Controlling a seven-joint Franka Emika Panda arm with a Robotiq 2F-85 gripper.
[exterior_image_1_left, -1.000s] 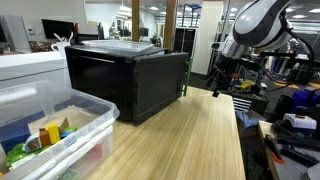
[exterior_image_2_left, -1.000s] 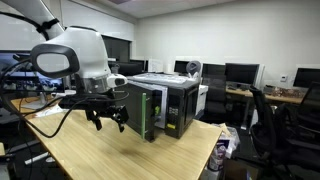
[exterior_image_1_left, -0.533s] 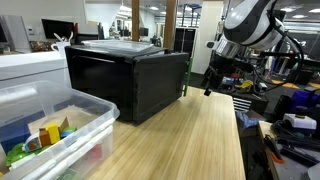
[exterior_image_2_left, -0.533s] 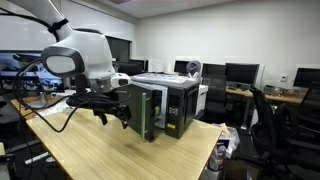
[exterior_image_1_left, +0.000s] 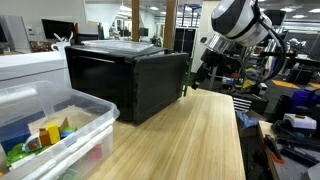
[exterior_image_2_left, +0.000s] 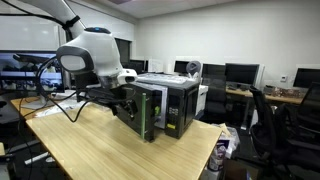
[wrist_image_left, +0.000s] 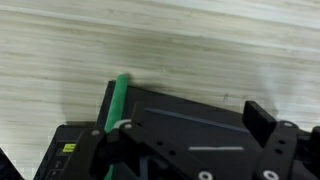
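Gripper hangs above the wooden table, just beside the front corner of the black box that stands on it. In both exterior views it is near the box's front face, level with about half its height. In the wrist view its fingers are spread wide with nothing held, and the box's green strip lies below. A clear plastic bin stands well apart in the foreground.

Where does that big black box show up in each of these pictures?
Exterior view: the black box stands centre-left on the wooden table.
Exterior view: black box just right of centre.
Wrist view: black box across the lower middle.
Shared landmark: the green strip along its edge.
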